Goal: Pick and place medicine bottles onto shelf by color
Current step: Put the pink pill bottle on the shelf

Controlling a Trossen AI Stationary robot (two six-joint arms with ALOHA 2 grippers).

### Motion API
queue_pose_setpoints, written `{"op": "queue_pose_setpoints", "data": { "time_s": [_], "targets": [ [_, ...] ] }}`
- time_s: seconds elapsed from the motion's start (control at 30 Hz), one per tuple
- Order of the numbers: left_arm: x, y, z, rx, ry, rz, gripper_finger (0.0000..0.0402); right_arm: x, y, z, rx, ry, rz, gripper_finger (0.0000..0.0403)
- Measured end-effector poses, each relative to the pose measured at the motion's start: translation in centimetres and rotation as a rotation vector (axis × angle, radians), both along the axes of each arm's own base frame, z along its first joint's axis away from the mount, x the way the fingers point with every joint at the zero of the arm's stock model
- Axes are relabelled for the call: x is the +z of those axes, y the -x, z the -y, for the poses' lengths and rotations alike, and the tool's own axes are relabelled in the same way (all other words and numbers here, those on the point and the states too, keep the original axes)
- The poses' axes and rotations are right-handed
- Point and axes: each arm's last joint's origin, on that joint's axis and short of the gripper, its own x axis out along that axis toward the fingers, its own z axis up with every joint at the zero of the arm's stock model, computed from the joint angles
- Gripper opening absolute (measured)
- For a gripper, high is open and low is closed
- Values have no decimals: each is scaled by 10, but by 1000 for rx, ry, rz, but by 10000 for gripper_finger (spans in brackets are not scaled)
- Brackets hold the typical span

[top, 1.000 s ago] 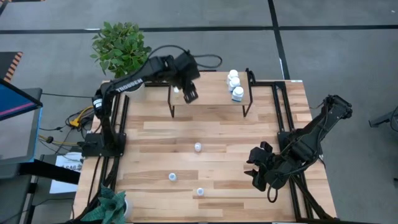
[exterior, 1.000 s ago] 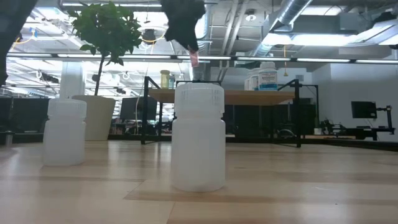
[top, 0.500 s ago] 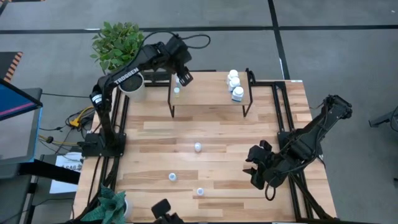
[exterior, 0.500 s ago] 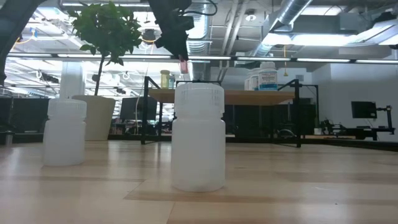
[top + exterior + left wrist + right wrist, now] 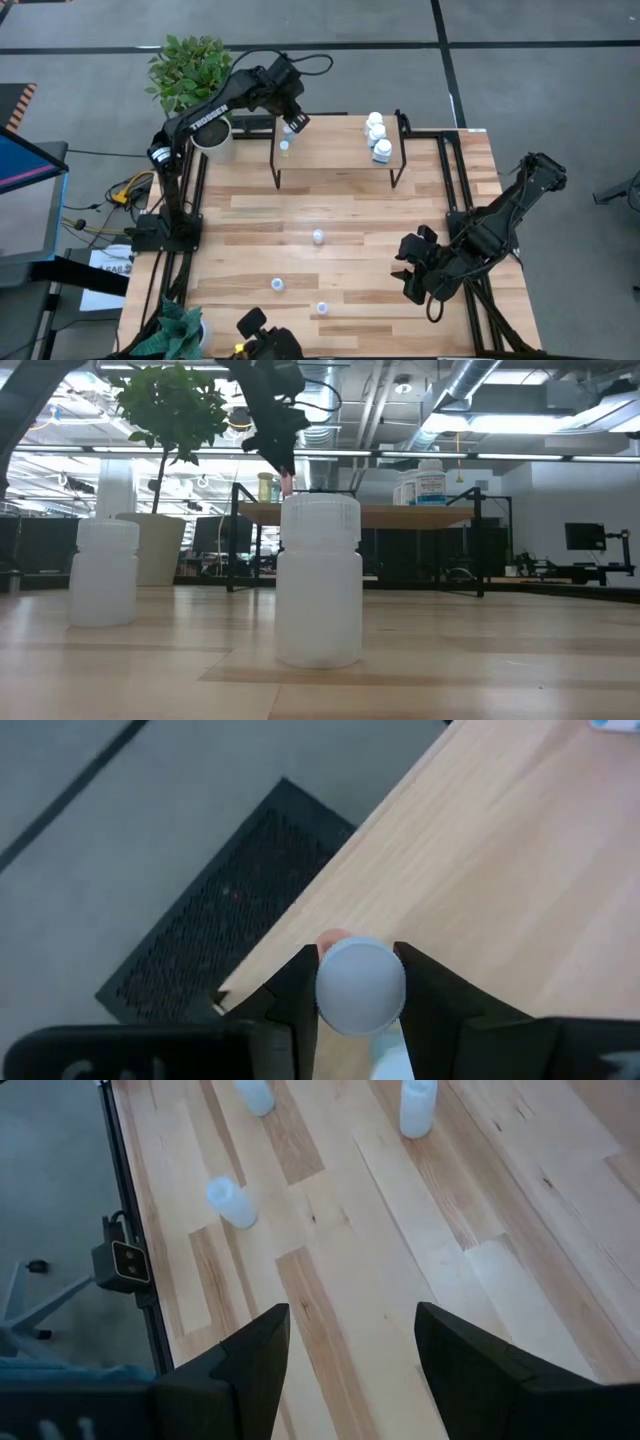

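Left gripper is positioned over the back-left corner of the shelf, above the light wood top. In the left wrist view its fingers are clamped on either side of a pale blue-grey round cap belonging to a held vial; the vial body is largely hidden, though the low view shows a reddish tip below the gripper, which appears to be part of the same item. A small white-capped vial with a yellowish body stands on the shelf just beside the gripper. Three white bottles stand in a close row at the shelf's right end. Three further white bottles remain on the table: one near centre, one toward the front left, one at the front. Right gripper is held well above the front right of the table, clear of all bottles, fingers spread apart with nothing between them. A potted plant stands off the back-left corner.
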Motion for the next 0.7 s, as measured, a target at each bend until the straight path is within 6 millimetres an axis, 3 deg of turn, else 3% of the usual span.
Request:
{"op": "queue_pose_setpoints", "data": {
  "time_s": [0.27, 0.7],
  "targets": [
    [-22, -10, -9, 16, 29, -58, 89, 0, 0, 0, -4, -4, 0, 240],
    [-26, 0, -17, 125, 78, -50, 89, 0, 0, 0, -4, -4, 1, 240]
  ]
}}
